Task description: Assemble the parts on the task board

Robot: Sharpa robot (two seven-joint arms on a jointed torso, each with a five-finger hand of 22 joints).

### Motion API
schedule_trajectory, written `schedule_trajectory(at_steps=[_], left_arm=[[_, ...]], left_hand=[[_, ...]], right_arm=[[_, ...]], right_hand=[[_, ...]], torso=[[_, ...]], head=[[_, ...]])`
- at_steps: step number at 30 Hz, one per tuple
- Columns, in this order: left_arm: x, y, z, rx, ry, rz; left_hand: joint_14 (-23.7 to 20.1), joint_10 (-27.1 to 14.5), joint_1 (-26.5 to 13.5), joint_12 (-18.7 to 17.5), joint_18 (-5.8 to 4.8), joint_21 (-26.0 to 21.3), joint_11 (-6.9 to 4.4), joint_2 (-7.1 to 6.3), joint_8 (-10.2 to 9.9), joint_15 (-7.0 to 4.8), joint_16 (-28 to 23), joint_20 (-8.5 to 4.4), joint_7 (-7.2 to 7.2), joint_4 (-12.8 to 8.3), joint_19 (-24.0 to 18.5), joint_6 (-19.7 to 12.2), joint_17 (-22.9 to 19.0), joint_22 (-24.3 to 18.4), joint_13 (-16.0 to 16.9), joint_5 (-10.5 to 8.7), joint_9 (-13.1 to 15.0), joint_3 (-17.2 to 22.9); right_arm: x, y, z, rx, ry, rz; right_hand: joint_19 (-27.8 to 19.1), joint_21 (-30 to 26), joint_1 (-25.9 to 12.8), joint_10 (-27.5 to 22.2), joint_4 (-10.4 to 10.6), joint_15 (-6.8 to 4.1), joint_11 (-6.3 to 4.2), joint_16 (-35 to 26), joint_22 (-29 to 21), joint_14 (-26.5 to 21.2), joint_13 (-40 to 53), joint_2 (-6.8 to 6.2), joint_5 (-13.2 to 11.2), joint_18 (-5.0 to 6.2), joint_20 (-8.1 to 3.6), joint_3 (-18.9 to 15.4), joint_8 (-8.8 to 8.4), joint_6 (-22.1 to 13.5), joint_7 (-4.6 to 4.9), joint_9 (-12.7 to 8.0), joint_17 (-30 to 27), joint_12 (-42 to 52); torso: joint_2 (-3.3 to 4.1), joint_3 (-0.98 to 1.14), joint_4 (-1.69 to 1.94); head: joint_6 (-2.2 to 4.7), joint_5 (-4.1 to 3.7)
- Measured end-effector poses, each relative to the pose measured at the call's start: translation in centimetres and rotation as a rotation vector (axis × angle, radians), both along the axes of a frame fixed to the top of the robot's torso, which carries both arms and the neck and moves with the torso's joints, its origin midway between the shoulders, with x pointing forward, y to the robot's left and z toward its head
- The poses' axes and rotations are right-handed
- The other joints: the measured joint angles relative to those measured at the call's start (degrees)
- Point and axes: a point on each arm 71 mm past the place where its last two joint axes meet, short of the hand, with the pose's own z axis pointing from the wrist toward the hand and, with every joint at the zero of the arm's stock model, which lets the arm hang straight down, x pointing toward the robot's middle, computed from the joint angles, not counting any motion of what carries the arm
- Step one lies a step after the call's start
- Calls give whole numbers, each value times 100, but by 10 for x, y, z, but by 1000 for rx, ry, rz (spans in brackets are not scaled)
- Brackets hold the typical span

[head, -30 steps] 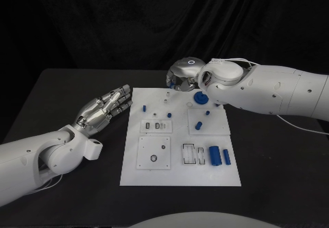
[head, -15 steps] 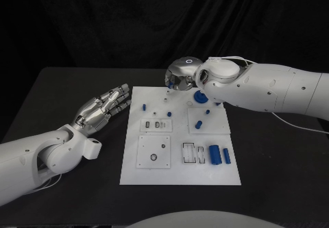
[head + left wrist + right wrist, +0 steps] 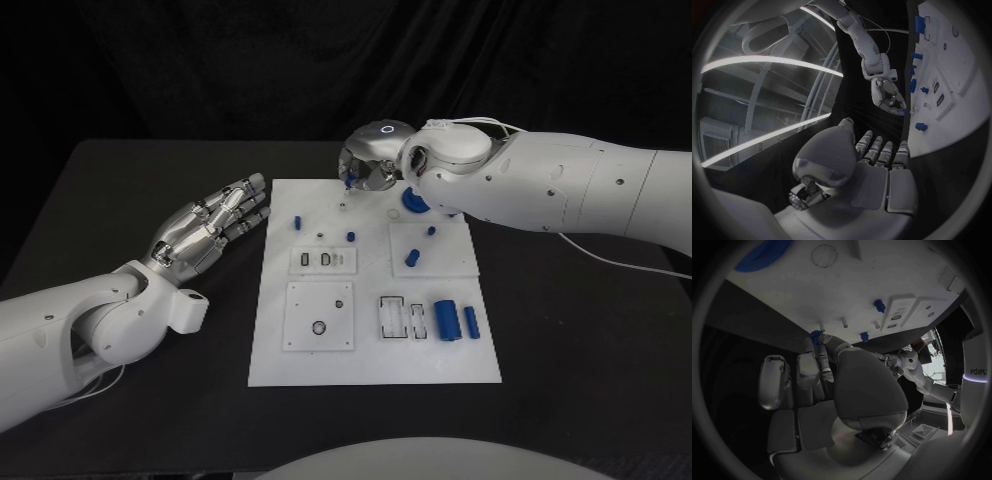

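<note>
1. We see the right hand point(image 3: 372, 163) over the far edge of the task board point(image 3: 375, 365). Its fingers point(image 3: 820, 347) are pinched on a small blue gear point(image 3: 815, 337), as the right wrist view shows.
2. The left hand point(image 3: 214, 222) lies off the board's left side, over the counter point(image 3: 130, 180), fingers straight and holding nothing.
3. The held gear hangs above the board's far edge, near two small white pegs point(image 3: 844, 322). We judge it is meant for one of them and is not yet seated.
4. A large blue gear point(image 3: 413, 199) sits at the far right of the board, partly behind the right arm. We cannot tell whether it is mounted.
5. Loose-looking parts: two blue cylinders point(image 3: 447, 319) side by side near the right edge, beside an open slot frame point(image 3: 395, 318).
6. Small blue pieces at point(image 3: 297, 221), point(image 3: 352, 236) and point(image 3: 413, 258). We cannot tell if they are seated or just lying.
7. Our read: early to middle, most of the assembly is left.
</note>
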Motion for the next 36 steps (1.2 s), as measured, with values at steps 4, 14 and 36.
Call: schedule_trajectory(at_steps=[4, 14, 36], left_arm=[[1, -1, 0, 0, 0, -1], [1, -1, -1, 0, 0, -3], [4, 0, -1, 1, 0, -4]], left_hand=[[0, 0, 0, 0, 0, 0, 0, 0, 0, 0, 0, 0, 0, 0, 0, 0, 0, 0, 0, 0, 0, 0], [0, 0, 27, 0, 0, 0, 0, 28, 0, 0, 0, 0, 0, 0, 0, 0, 1, 0, 0, 27, -1, 0], [0, -21, 27, 0, 0, 0, 21, 27, 0, 0, 0, 0, 21, 16, 0, 21, 2, 0, 0, 27, 4, 16]], right_arm=[[0, 1, -2, -2, 5, 2], [-1, 2, -5, -3, 14, 7], [-1, 3, -13, -18, 41, 6]], right_hand=[[0, 0, 0, 3, 0, 0, -3, 0, 8, 0, 5, 0, 0, 0, 0, 0, -34, -20, -20, 9, 5, -4], [0, 0, 0, 2, -16, 0, -2, 0, 7, 0, 6, 0, 0, 0, 0, 17, -34, -20, -20, 24, -5, -37], [-197, -164, -84, -724, 96, 117, 235, -181, -201, -225, -98, -84, -272, 1, 101, 144, -477, -628, -184, -23, -255, -604]], torso=[[-1, 0, 0], [-1, 3, -1], [-3, -4, 1]], head=[[-23, -1], [-48, 13], [-124, 26]])
